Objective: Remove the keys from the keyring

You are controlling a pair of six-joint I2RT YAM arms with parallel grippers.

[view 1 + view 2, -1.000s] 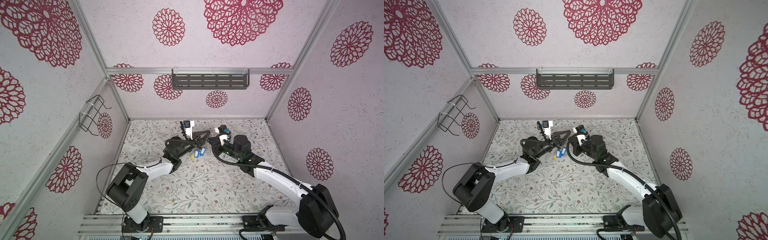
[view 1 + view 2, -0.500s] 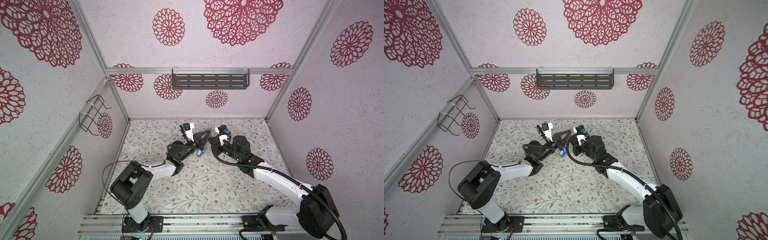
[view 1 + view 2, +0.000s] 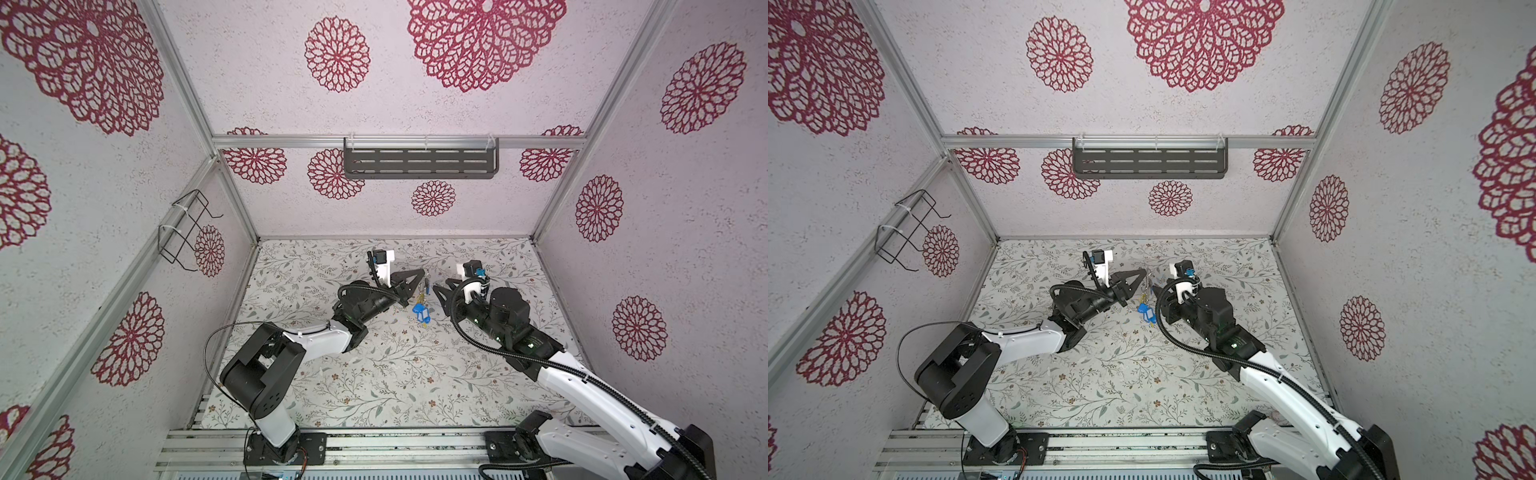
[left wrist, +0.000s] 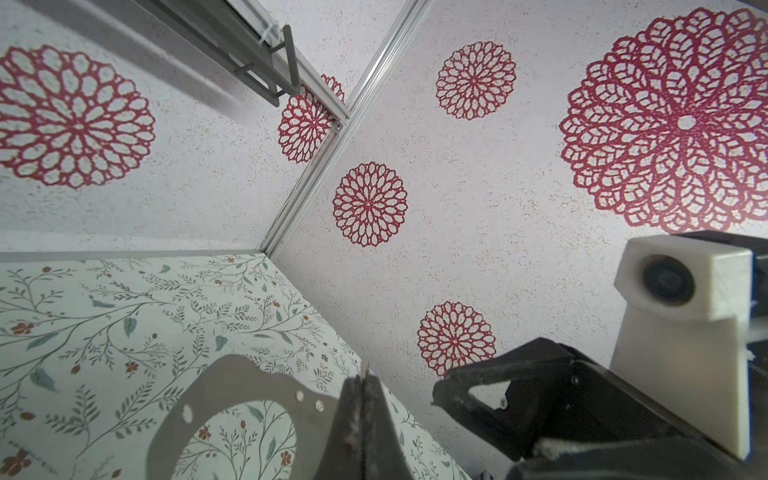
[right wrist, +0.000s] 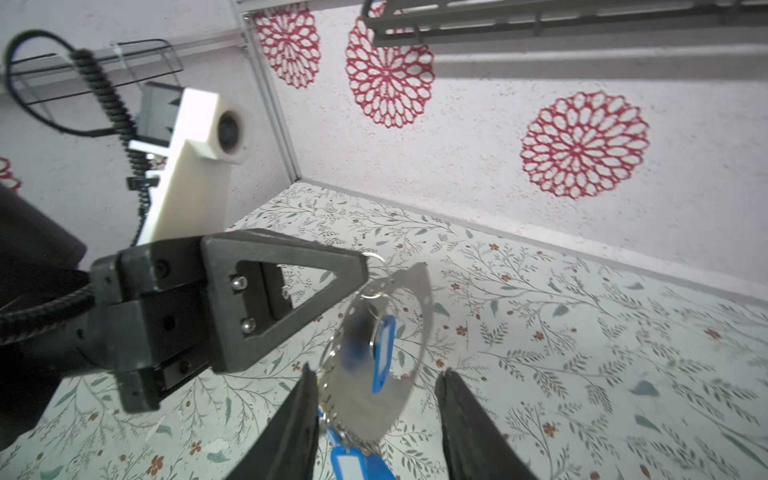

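Right gripper [image 5: 376, 374] has released and now stands spread. The keyring [image 5: 365, 409] hangs just ahead between its jaws, pinched at the rim by the pressed-together left gripper [image 5: 361, 259]. Blue-tagged keys [image 3: 420, 311] still dangle from it, so removal looks barely begun. That left finger crowds the approach, with the floral table [image 5: 582, 332] beyond.

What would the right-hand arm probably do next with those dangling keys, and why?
Likely close the right gripper on one tagged key: its jaws stand open either side of the keys hanging from the keyring, which the left gripper pinches by its rim.
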